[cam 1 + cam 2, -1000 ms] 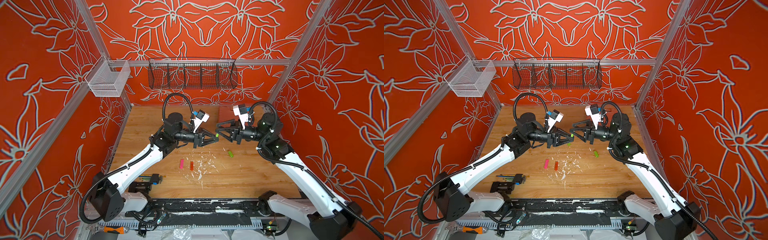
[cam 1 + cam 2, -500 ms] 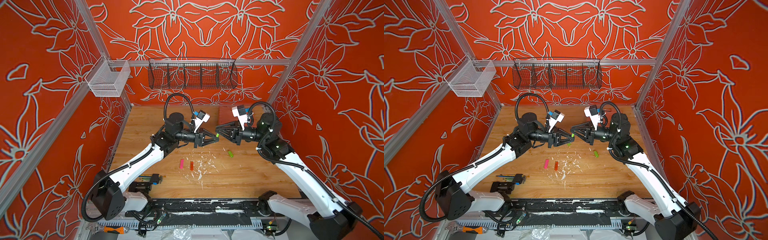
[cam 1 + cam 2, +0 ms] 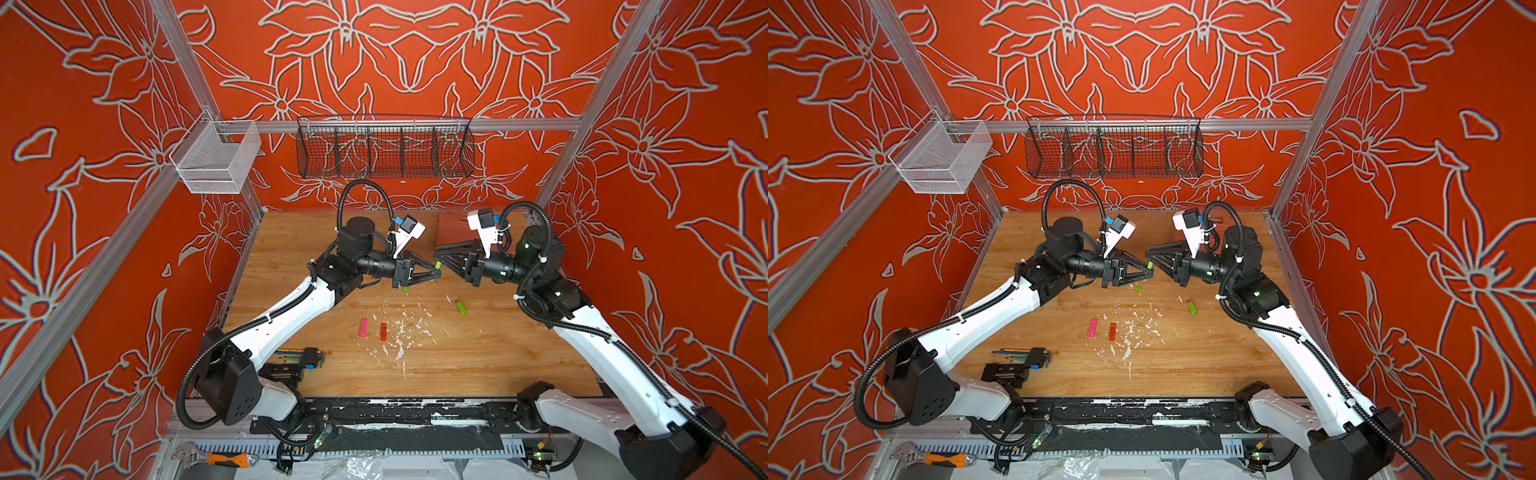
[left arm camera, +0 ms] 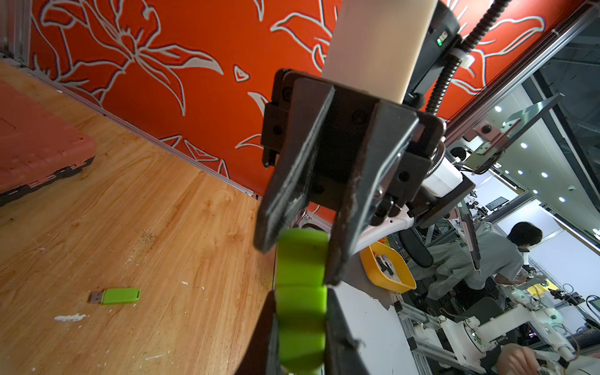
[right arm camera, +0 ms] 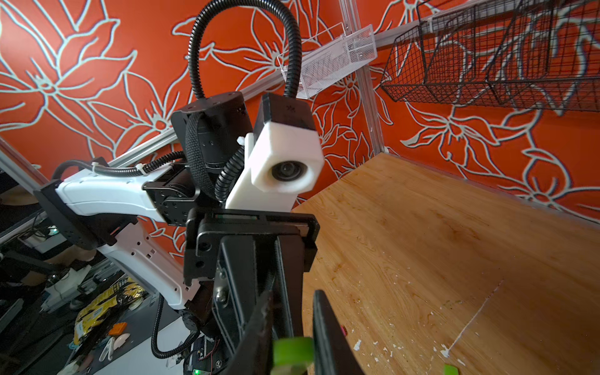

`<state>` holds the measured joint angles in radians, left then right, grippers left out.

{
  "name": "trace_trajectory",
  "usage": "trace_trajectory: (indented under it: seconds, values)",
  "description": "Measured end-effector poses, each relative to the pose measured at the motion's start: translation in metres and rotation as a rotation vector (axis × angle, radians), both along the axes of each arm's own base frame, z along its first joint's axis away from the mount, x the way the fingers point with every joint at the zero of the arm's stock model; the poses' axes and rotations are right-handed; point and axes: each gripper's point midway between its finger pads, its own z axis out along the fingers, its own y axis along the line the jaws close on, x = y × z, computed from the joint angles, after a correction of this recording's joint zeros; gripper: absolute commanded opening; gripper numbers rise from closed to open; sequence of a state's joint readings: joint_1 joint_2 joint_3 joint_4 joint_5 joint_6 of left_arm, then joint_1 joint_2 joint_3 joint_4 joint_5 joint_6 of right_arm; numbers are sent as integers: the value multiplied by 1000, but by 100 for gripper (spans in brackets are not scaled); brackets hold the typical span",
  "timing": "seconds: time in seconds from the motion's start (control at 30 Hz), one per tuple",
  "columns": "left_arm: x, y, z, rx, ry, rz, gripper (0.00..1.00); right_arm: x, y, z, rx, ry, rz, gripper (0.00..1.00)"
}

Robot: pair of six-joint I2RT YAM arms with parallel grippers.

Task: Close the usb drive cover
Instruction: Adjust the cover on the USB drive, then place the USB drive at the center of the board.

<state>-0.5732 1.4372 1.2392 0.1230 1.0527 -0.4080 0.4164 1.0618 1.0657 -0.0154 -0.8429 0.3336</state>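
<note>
A lime-green usb drive [image 4: 300, 324] is held in the air above the middle of the table. My left gripper [image 4: 300, 298] is shut on its body. The green cover [image 4: 302, 256] sits on the drive's free end, with a seam between them. My right gripper [image 4: 300, 259] faces the left one tip to tip and is shut on that cover [image 5: 292, 352]. In both top views the two grippers meet at the green piece [image 3: 438, 264] [image 3: 1149, 264], the left gripper [image 3: 434, 272] from the left and the right gripper [image 3: 439, 258] from the right.
On the wooden table [image 3: 478, 353] lie another green drive with a bare plug [image 3: 460, 306], a pink one [image 3: 363, 327], an orange one [image 3: 383, 331] and a small green piece [image 3: 405, 289]. White flakes litter the middle. A red case [image 4: 32, 143] lies at the back.
The right gripper's jaws have closed on the green cover at the end of the held drive. The left gripper has stayed shut on the drive.
</note>
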Motion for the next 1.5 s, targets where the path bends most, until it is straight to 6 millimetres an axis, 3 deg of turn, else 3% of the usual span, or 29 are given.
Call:
trace_trajectory:
  seconds: [0.5,0.83,0.9,0.97,1.07,1.23,1.5]
  values:
    - [33,-7,-22,31,66,-34,0,31,-10,-42,75,125,-164,0]
    - [45,-13,-14,-18,67,-75,0,42,-18,-25,196,106,-276,0]
    - [45,-14,-15,-14,46,-67,0,40,-21,-20,175,110,-281,10]
    - [45,-15,-19,5,26,-42,0,40,-25,-18,140,123,-287,28]
    - [47,-14,-28,33,-2,26,0,35,-30,-32,59,171,-279,43]
    - [51,-2,-65,96,38,136,0,32,-35,-60,-22,268,-276,50]
    - [62,4,-115,238,160,285,0,32,-58,-65,-113,284,-400,55]
